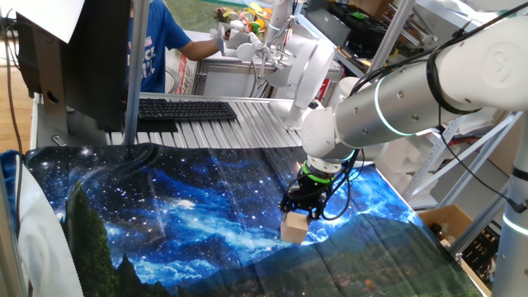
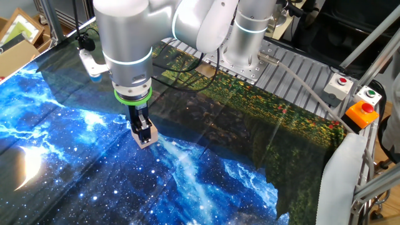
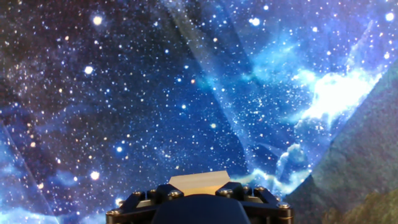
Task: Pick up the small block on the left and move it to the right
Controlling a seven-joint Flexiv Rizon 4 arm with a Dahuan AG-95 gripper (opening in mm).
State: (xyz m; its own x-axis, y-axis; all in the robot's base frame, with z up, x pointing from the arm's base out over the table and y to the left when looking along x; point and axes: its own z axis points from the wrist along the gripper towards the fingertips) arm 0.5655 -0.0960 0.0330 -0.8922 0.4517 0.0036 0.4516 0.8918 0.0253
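The small block is a plain light tan wooden cube. My gripper is shut on it and holds it at or just above the starry blue cloth. In the other fixed view the block sits between the black fingers, low over the cloth. In the hand view only the block's top edge shows, between the gripper's black jaws at the bottom of the frame.
A black keyboard lies on the metal rail surface behind the cloth. A person in a blue shirt stands at the back. Button boxes, red, green and orange, sit at the table's edge.
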